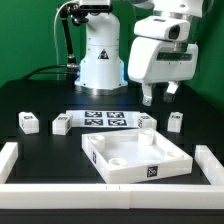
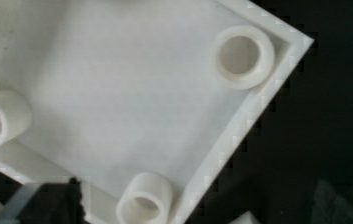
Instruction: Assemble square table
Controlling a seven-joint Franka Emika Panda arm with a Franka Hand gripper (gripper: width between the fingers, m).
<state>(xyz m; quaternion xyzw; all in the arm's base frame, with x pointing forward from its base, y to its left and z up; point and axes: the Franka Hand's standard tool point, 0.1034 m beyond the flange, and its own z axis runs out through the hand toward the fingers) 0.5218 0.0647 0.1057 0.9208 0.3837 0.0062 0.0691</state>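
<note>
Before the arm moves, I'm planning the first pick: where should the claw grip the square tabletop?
Likely its raised rim, pinched from straight above, one jaw each side: the square tabletop lies flat, rim up, and the open claw hangs above it.

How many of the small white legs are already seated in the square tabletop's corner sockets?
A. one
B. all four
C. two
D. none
D: all four legs sit loose on the black table, two on either side of the marker board, behind the tabletop, and the sockets seen in the wrist view are empty.
</note>
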